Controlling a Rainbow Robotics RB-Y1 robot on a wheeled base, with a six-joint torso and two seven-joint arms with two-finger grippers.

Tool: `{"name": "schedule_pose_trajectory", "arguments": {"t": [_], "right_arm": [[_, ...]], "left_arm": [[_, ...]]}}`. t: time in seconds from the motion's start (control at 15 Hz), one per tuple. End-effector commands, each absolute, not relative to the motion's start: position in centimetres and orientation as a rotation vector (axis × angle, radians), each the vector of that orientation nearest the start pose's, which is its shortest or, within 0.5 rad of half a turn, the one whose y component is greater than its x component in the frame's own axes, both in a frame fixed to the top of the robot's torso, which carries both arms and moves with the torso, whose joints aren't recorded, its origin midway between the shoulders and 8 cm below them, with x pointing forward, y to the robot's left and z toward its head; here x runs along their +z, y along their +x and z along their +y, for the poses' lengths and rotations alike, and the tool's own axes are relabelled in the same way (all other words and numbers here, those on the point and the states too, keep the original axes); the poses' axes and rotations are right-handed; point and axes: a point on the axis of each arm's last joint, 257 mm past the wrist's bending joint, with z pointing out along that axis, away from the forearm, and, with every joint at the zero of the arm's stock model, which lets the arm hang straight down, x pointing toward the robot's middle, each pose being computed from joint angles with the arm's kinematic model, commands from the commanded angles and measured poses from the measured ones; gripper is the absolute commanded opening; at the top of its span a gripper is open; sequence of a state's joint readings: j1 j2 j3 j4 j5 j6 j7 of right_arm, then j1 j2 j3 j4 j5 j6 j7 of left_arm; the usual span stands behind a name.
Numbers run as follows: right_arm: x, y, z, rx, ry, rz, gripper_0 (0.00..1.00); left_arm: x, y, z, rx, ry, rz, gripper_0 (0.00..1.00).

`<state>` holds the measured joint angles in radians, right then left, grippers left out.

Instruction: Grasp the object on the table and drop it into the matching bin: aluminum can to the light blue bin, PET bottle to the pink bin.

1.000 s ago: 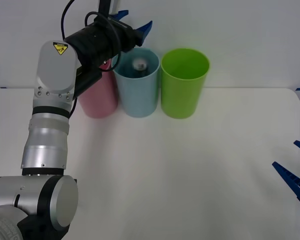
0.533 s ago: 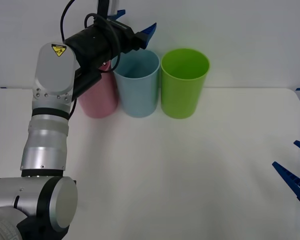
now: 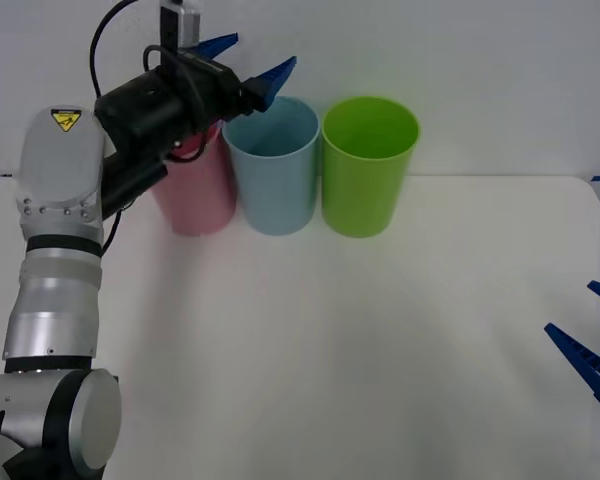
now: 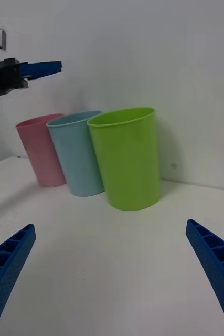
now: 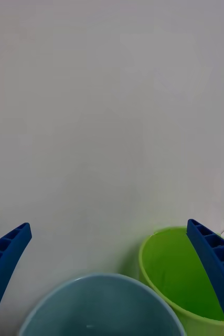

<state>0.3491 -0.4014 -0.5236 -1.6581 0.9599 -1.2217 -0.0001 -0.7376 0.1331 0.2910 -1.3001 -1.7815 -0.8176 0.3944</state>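
Left gripper (image 3: 248, 62): above blue bin (image 3: 273, 170) rim, 11 o'clock, spread wide, empty.
Right gripper (image 3: 592, 340): 4 o'clock table (image 3: 380, 340) edge, apart, empty.
Can: possibly inside bin, unseen.

on the plain white table (image 3: 380, 330) three bins stand in a row at the far side: the pink bin (image 3: 195, 195) on the left, the light blue bin (image 3: 275, 170) in the middle, a lime green bin (image 3: 368, 165) on the right. the left gripper (image 3: 248, 62) has blue ribbed fingers on a black wrist, its silver arm (image 3: 60, 230) bearing a yellow warning label (image 3: 66, 120); the right gripper (image 3: 590, 345) is blue too.
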Motion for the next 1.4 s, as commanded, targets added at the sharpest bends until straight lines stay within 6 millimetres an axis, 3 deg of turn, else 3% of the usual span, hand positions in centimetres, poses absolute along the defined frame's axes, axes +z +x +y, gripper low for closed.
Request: {"name": "schedule_pose_trajectory", "arguments": {"t": [0.07, 0.33, 0.93, 1.4], "right_arm": [[-16.9, 34.2, -33.0, 0.567, -0.465, 1.441, 1.00], [-16.9, 34.2, -33.0, 0.567, -0.465, 1.441, 1.00], [-16.9, 34.2, -33.0, 0.567, -0.465, 1.441, 1.00], [-16.9, 34.2, -33.0, 0.567, -0.465, 1.441, 1.00]], "left_arm": [[0.9, 62.3, 10.4, -0.581, 0.554, 1.290, 1.00], [0.1, 59.7, 13.6, -0.615, 0.538, 1.271, 1.00], [-4.5, 52.9, 24.0, -0.617, 0.585, 1.310, 1.00], [-8.7, 47.7, 29.8, -0.594, 0.613, 1.376, 1.00]]}}
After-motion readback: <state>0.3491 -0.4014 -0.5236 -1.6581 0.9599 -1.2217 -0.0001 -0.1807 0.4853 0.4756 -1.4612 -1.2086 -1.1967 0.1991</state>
